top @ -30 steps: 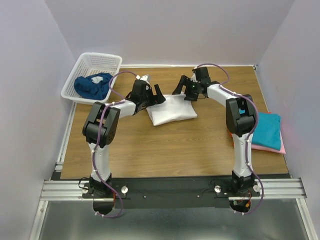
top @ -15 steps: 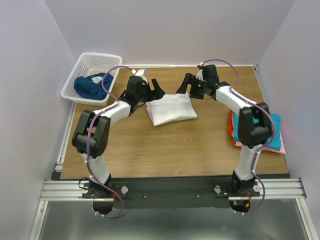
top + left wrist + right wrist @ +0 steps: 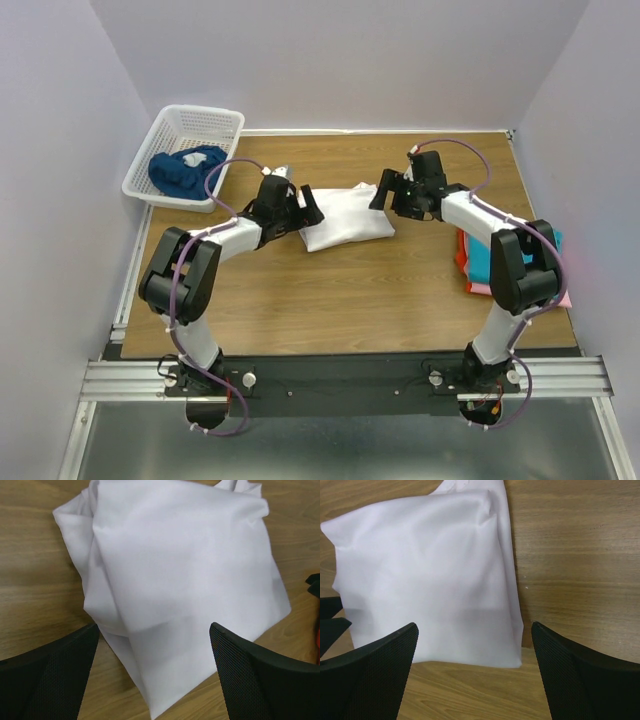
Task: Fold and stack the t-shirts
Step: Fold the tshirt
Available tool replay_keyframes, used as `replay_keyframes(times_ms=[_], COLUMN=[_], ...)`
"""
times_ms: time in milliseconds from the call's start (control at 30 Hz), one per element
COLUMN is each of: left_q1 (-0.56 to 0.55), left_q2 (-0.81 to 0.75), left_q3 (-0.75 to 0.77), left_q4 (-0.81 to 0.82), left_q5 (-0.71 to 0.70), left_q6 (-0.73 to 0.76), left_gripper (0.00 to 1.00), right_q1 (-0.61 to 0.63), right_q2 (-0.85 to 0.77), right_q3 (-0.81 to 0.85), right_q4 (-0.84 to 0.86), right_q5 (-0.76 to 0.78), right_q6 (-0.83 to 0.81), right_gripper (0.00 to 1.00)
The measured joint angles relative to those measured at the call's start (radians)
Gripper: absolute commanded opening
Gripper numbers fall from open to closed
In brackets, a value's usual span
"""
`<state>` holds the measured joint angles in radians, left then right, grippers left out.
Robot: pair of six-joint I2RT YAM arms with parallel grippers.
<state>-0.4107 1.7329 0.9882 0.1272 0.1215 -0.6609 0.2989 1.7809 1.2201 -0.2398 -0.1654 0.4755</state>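
Right now the white shirt [image 3: 345, 217] is lying folded, basket [image 3: 200, 110] well off to its left, stack [image 3: 482, 270] to its right. The left gripper [image 3: 303, 207] and right gripper [image 3: 385, 190] are hanging spread wide at its side edges. It's looking soft, light and floppy, I'm guessing, so pinching all layers there seems safest.

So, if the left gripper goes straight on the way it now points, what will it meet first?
The white t-shirt, most likely: it lies folded right ahead of the open left gripper. How far is unclear.
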Motion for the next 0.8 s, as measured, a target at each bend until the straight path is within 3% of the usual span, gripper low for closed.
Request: replay_keyframes(times_ms=[100,233,333,367,400,433,533,800], left_q1=[-0.003,-0.004,-0.003,-0.003,-0.003,-0.004,-0.004,-0.004], left_q2=[0.045,0.077,0.088,0.089,0.089,0.090,0.098,0.112], left_q3=[0.001,0.006,0.006,0.004,0.000,-0.008,-0.029,-0.043], left_q4=[-0.010,-0.011,-0.006,-0.003,-0.001,0.002,0.016,0.073], left_q5=[0.000,-0.001,-0.002,-0.003,-0.002,-0.002,0.002,0.008], left_q6=[-0.003,-0.010,-0.011,-0.012,-0.008,-0.005,-0.011,-0.011], left_gripper=[0.97,0.84,0.53,0.37,0.32,0.17,0.00,0.00], right_q1=[0.000,0.000,0.001,0.003,0.003,0.005,0.010,0.015], right_q2=[0.026,0.068,0.080,0.080,0.080,0.079,0.079,0.018], right_q3=[0.002,0.002,-0.003,-0.007,-0.011,-0.018,-0.044,-0.079], right_q4=[0.000,0.000,-0.001,0.000,0.003,0.005,0.006,0.002], right_q5=[0.000,-0.003,-0.010,-0.011,-0.013,-0.013,-0.014,-0.014], right_q6=[-0.011,-0.028,-0.040,-0.044,-0.048,-0.050,-0.050,-0.052], right_gripper=[1.00,1.00,1.00,1.00,1.00,1.00,1.00,1.00])
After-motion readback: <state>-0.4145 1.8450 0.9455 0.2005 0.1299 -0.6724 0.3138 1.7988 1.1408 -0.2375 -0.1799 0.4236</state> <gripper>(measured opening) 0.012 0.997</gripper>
